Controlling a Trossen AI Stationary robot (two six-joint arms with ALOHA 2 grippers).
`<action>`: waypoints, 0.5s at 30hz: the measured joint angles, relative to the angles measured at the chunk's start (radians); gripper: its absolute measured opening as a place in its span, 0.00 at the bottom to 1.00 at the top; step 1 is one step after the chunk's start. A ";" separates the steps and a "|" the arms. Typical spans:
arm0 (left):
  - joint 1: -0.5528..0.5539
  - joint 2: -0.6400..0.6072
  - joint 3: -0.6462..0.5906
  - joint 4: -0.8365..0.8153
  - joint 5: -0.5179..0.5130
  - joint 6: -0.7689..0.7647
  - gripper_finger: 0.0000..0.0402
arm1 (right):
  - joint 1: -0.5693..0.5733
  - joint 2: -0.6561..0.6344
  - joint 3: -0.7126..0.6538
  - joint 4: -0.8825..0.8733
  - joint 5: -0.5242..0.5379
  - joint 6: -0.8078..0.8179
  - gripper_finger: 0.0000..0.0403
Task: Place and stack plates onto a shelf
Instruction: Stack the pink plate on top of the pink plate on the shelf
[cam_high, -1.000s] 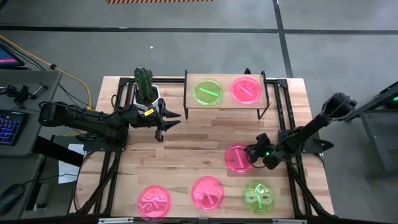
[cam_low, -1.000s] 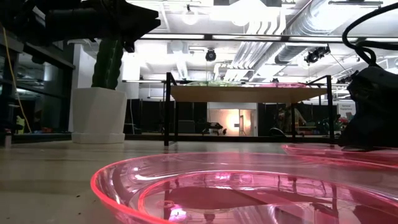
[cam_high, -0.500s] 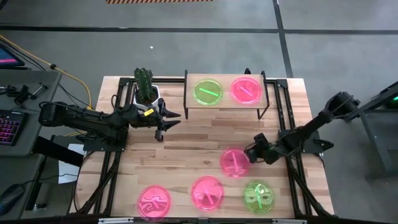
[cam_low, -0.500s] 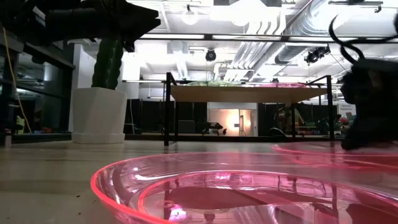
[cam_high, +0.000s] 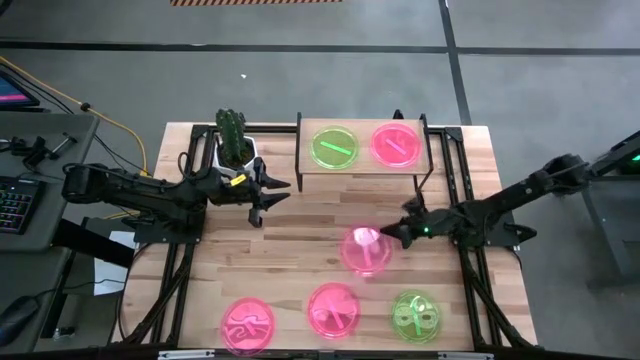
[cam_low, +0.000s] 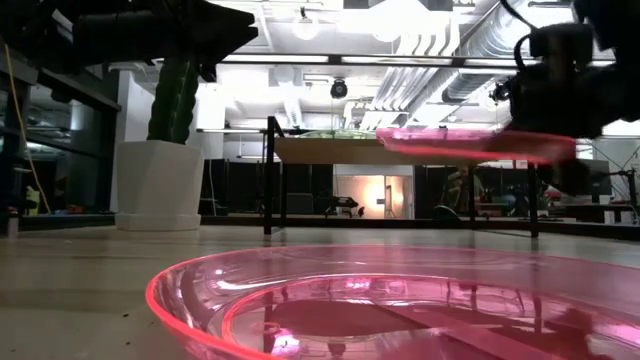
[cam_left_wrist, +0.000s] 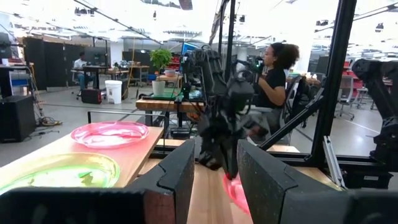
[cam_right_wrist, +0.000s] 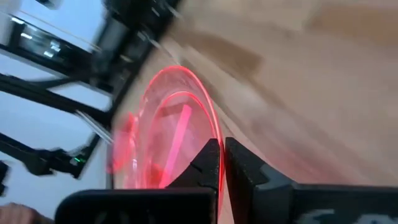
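Above the table, unlabeled pink plate

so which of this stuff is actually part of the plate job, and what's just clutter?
Job:
- held pink plate, in right gripper
- three plates near front edge
- shelf, two plates on it

Clutter:
- cactus pot
- left gripper, idle beside it

High view evenly lit, sharp, faint shadows. Low view backlit by bright ceiling lamps; near translucent pink plastic plate glares, oversized. Left wrist view bright, dark fingers soft. Right wrist view motion-blurred, washed out
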 joint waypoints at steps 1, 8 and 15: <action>0.000 0.000 0.000 0.000 0.000 0.000 0.28 | -0.015 -0.009 0.000 0.027 0.000 -0.029 0.00; 0.000 0.000 0.000 0.001 0.000 0.000 0.28 | -0.174 -0.106 0.000 0.193 0.004 -0.222 0.00; 0.000 0.000 0.000 0.001 0.000 0.000 0.28 | -0.385 -0.276 0.086 0.104 0.027 -0.368 0.00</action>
